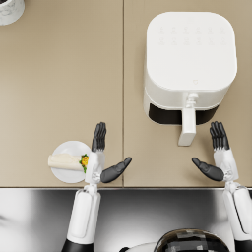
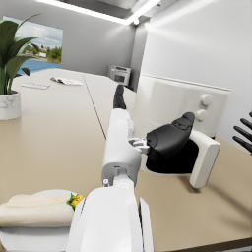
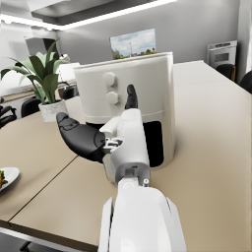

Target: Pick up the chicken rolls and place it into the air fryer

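A pale chicken roll (image 1: pixel 65 161) (image 2: pixel 34 210) with green and yellow filling at one end lies on a small white plate (image 1: pixel 69 176) (image 2: pixel 29 238) near the table's front edge, at the left. My left hand (image 1: pixel 103 157) (image 2: pixel 147 133) hovers just right of the plate, fingers together, holding nothing. The white air fryer (image 1: pixel 189 64) (image 2: pixel 182 108) (image 3: pixel 128 88) stands at the back right, its drawer with a white handle (image 1: pixel 187 127) (image 2: pixel 205 160) shut, showing a dark front panel. My right hand (image 1: pixel 216 155) (image 3: pixel 106 133) is open, to the right of the handle.
A white marbled plant pot (image 1: pixel 10 10) (image 2: pixel 9 104) (image 3: pixel 49 109) stands at the table's far left corner. The tan table (image 1: pixel 64 78) has a seam down its middle. Its front edge (image 1: pixel 123 187) meets a dark metallic strip near my arms.
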`<state>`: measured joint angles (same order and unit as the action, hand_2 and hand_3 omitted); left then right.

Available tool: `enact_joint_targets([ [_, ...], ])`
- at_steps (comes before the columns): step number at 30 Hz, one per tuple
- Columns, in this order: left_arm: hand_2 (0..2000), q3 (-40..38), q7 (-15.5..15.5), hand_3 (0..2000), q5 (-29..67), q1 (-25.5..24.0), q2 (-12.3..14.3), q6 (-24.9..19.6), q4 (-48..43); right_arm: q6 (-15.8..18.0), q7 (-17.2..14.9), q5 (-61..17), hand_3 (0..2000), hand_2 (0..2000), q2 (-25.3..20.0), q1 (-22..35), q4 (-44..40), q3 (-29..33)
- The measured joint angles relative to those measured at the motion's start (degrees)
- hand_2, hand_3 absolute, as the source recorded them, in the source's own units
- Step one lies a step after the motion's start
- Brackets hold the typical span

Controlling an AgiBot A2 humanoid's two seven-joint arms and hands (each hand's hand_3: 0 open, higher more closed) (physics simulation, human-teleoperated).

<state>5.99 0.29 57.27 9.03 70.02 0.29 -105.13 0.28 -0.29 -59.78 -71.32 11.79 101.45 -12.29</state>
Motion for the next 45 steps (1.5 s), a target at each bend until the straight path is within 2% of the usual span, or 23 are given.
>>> enact_joint_targets([
  [3,0,-2.99,-0.18,0,7.6,-1.07,0.19,-0.18,-1.06,-0.18,0.18,-6.94,0,0,-0.67,0.28,-0.25,-0.26],
  [6,0,-5.77,-0.25,0,15.26,-1.84,0.47,-0.25,-2.45,-0.25,0.25,-9.87,0,0,-1.26,0.46,-0.32,-0.32],
  [19,0,-20.59,-0.29,0,48.73,-8.46,3.03,-0.29,-7.97,-0.28,0.29,-11.54,0,0,-4.12,2.07,-3.68,-1.37],
  [20,0,-21.32,-0.29,0,51.31,-8.59,3.14,-1.14,-8.14,-0.28,0.29,-11.55,0,0,-4.26,2.06,-3.68,-1.15],
  [21,0,-21.96,-1.42,0,53.9,-8.7,3.22,-9.22,-8.32,-0.28,0.29,-11.55,0,0,-4.39,2.03,-3.67,-0.9],
  [23,0,-22.75,-3.28,0,59.09,-8.76,3.28,-19.47,-8.6,-0.28,0.29,-11.56,0,0,-4.68,2.05,-3.62,-0.35],
  [25,0,-23.4,-4.45,0,64.28,-8.73,3.25,-24.56,-9.03,-0.28,0.29,-11.56,0,0,-4.93,2.01,-3.51,0.04],
  [27,0,-24.08,-5.05,0,69.48,-8.68,3.2,-27.35,-9.4,-0.28,0.29,-11.56,0,0,-5.2,2.0,-3.56,0.33],
  [33,0,-24.8,-5.35,0,85.1,-8.5,3.0,-29.89,-7.86,-0.28,0.29,-11.55,0,0,-5.99,2.02,-4.79,0.57],
  [39,0,-23.69,-2.16,0,100.77,-7.96,2.66,-30.24,-3.86,-0.28,0.29,-11.55,0,0,-6.66,1.79,-6.86,0.39],
  [42,0,-22.57,-1.61,0,107.87,-7.53,2.48,-30.27,-1.3,-0.28,0.29,-11.55,0,0,-7.04,1.8,-7.53,0.51],
  [45,0,-20.79,-1.38,0,110.88,-7.49,2.5,-30.29,1.09,-0.28,0.29,-11.55,0,0,-7.44,1.93,-8.07,0.66],
])
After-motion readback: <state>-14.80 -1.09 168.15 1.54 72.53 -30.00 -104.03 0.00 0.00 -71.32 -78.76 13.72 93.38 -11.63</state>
